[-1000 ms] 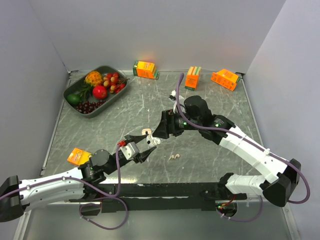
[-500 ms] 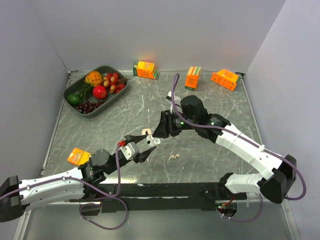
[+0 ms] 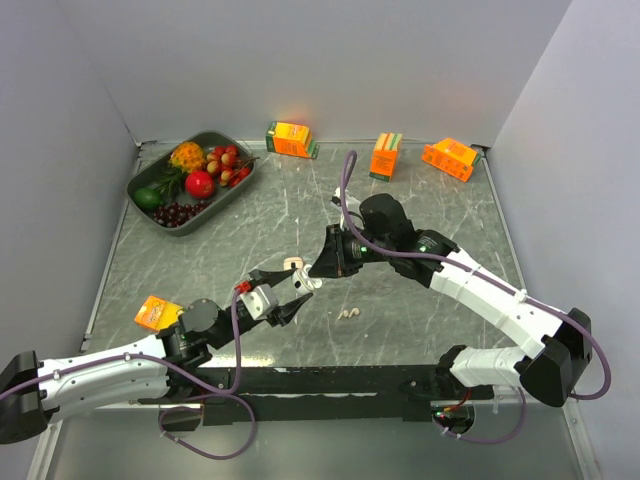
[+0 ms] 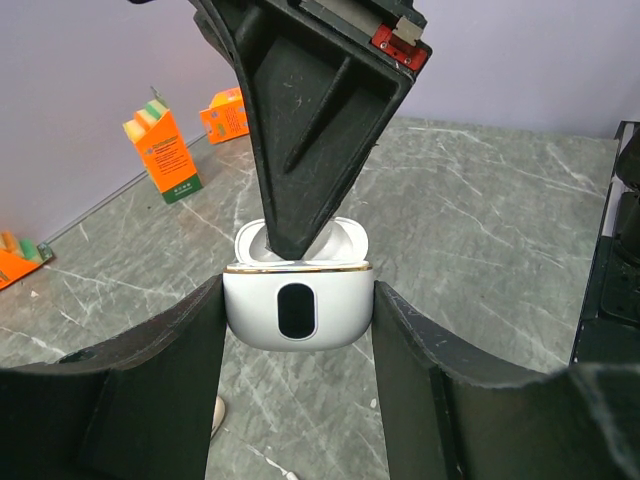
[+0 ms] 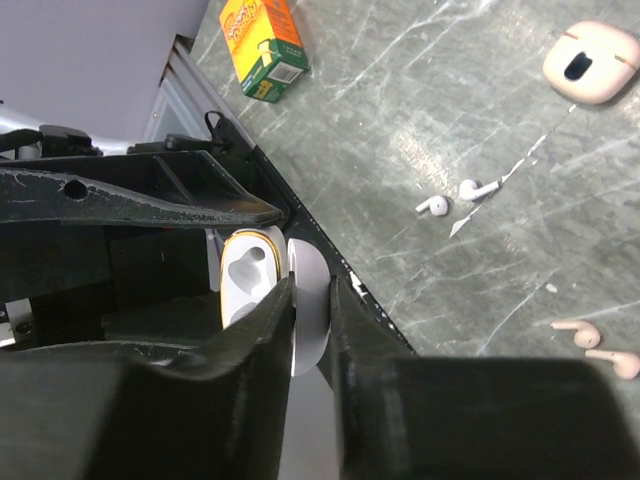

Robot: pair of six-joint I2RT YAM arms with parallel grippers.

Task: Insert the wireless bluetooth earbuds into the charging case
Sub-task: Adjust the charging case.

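Note:
The white charging case (image 4: pixel 297 310) with a gold rim hangs above the table, my left gripper (image 4: pixel 298 300) shut on its two sides. Its lid (image 5: pixel 312 310) stands open, and my right gripper (image 5: pixel 312 290) is shut on that lid from above. The case body (image 5: pixel 245 275) shows an empty moulded well. In the top view both grippers meet at the case (image 3: pixel 305 284). Two white stemmed earbuds (image 5: pixel 432 206) (image 5: pixel 480 187) and two pale-beige earbuds (image 5: pixel 575 333) (image 3: pixel 348 313) lie loose on the table.
A second, pink case (image 3: pixel 291 263) lies just behind the grippers. A grey fruit tray (image 3: pixel 135 180) sits at the back left. Orange juice cartons stand along the back (image 3: pixel 291 139) (image 3: pixel 385 155) (image 3: pixel 450 158), and one lies at the left (image 3: pixel 157 313).
My right gripper's jaws have closed onto the case lid, and the right arm has shifted slightly left. The left arm and the case have stayed put.

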